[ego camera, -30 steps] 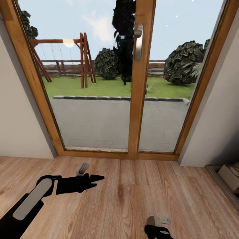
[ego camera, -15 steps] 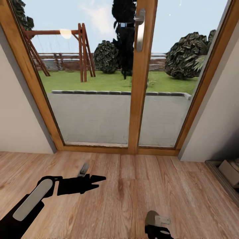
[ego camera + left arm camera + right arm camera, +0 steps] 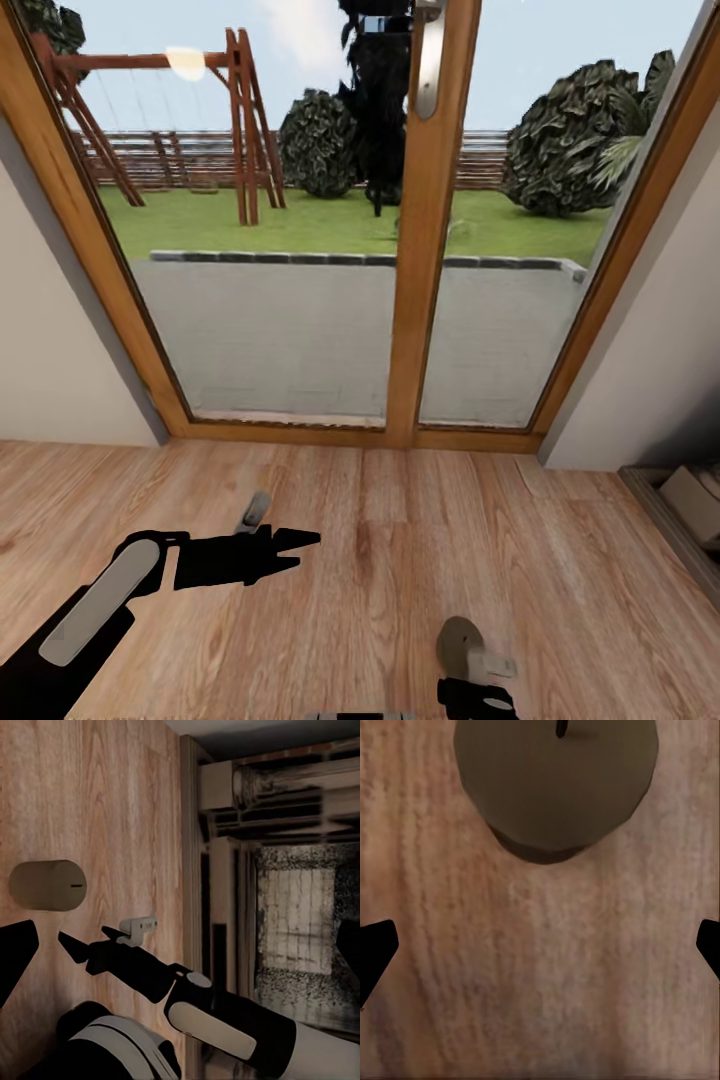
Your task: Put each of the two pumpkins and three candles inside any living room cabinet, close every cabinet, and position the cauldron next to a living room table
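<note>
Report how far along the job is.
Done: nothing here confirms a finished step. In hand: the right gripper hangs open above a tan candle standing on the wood floor, not yet gripping it. The left gripper is open and empty. Left: grasp that candle, store it in a cabinet, then everything else.

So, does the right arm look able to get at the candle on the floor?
Probably yes. The candle stands on the floor just beyond the right gripper, whose fingers are spread open, with nothing between them and it. A short advance should bracket it.
</note>
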